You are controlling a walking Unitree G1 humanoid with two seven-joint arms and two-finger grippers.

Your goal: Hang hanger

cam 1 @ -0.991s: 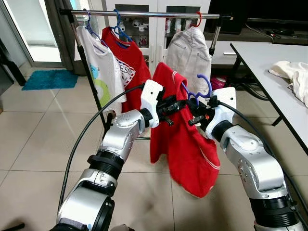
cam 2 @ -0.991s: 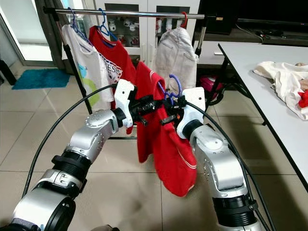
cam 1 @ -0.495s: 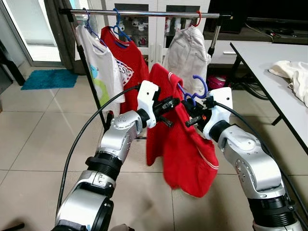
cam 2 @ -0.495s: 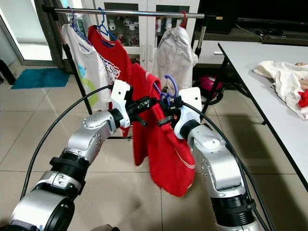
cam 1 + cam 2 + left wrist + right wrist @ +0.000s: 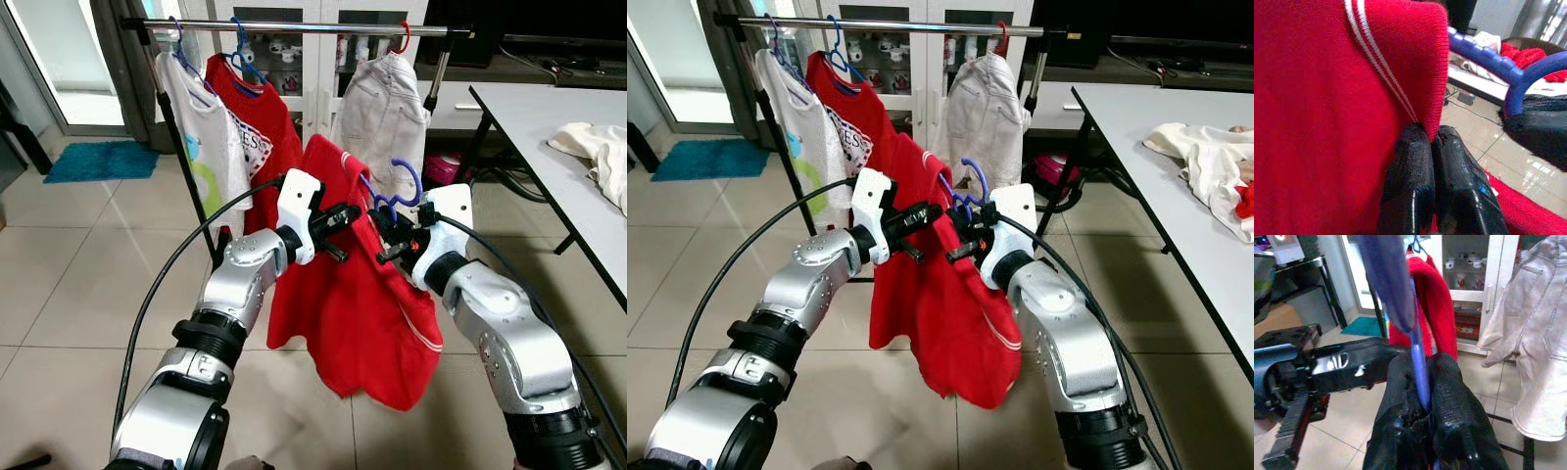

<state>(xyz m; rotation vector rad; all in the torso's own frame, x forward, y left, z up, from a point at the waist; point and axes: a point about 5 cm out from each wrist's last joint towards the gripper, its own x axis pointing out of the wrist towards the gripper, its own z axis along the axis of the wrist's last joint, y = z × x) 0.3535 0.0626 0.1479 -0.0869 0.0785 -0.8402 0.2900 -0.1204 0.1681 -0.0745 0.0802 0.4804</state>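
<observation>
Left pincer [image 5: 340, 216] is closed on the shoulder edge of the red sweater [image 5: 343, 313], its black fingertips [image 5: 1422, 147] pinching the striped hem in the left wrist view; this grip appears to keep the garment spread on its support. Right pincer [image 5: 387, 238] is closed on the stem of the blue hanger [image 5: 402, 186], below the hook, which leaves the hook free to go over a rail. Both arms hold the load raised between them, short of the clothes rack [image 5: 294, 27], so the hanger is not yet hung.

Beyond it, a white T-shirt [image 5: 201, 137], a red shirt [image 5: 260, 122] and a pale jacket [image 5: 387, 113] hang from the rail, with a gap between the last two. A bench [image 5: 549, 137] at right carries a crumpled cloth [image 5: 598, 152].

The sweater conceals the hanger's shoulders. The bench is cut off by the frame edge.
</observation>
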